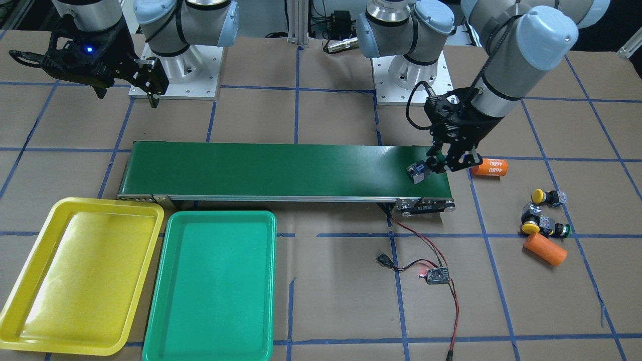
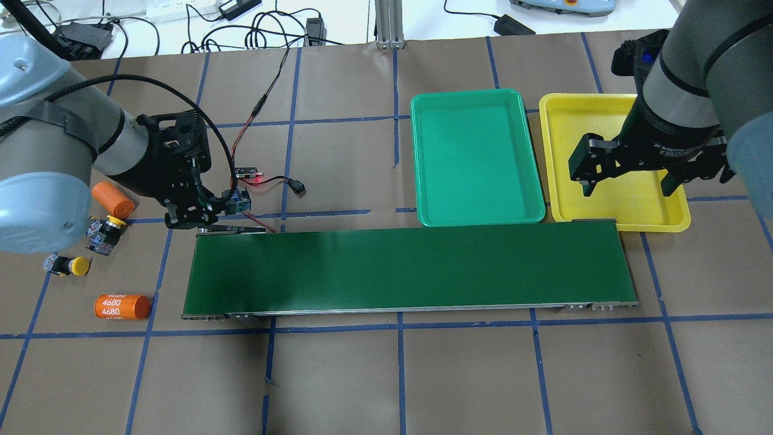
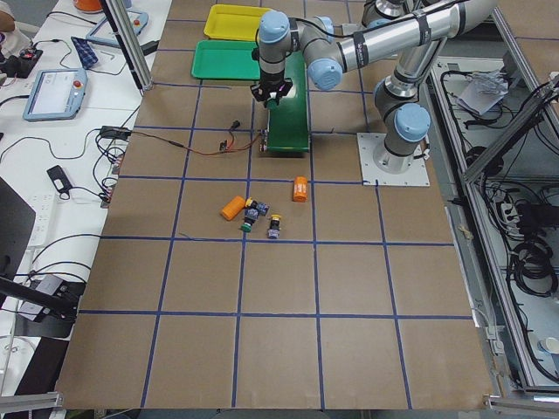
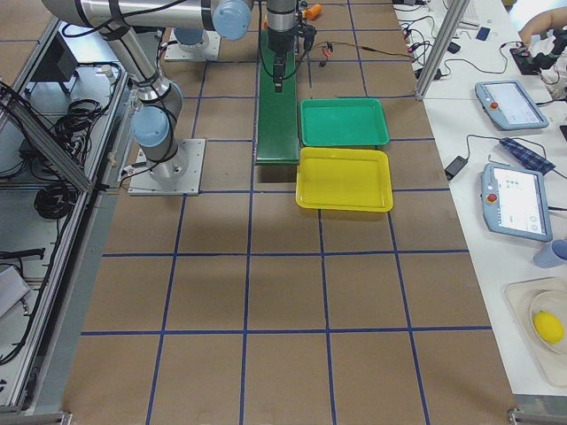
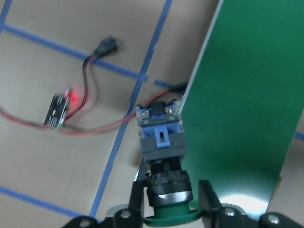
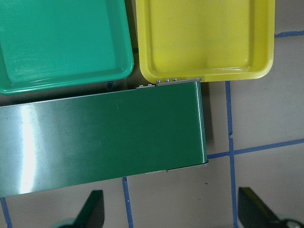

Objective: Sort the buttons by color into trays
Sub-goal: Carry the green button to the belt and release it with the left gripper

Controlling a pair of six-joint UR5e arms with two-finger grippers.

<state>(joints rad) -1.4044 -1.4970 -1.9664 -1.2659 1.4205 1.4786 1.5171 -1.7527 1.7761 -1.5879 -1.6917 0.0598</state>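
Setting the small green-capped push button with the grey and blue blocky body (image 5: 161, 137) down on the long dark green conveyor belt (image 1: 281, 168) looks like the job right now. To do it well, I think the left pincer (image 5: 171, 194) should first move a bit more over the belt. In the left wrist view the button's body hangs right at the belt's edge. Then the pincer should go down slowly until the button touches the belt, and only then let go. If it lets go too high, the round cap may make the button roll off onto the brown table with blue tape lines (image 1: 331, 311).

The left pincer is closed on the button. Its two fingers (image 5: 137, 199) squeeze the neck just under the green cap, and the body sticks out in front. The left arm reaches out and bends down over the belt's end.

The right pincer (image 2: 628, 181) is wide and holds nothing. It points down, up in the air by the belt's other end, near the big bright yellow plastic tray (image 1: 80, 271) and the big green plastic tray (image 1: 215, 286). Neither tray has a button in it yet.

One yellow-capped button (image 1: 539, 195), a second yellow-capped button (image 1: 530, 229) and one more green-capped button (image 1: 564, 231) lie on the table, well apart from the trays.
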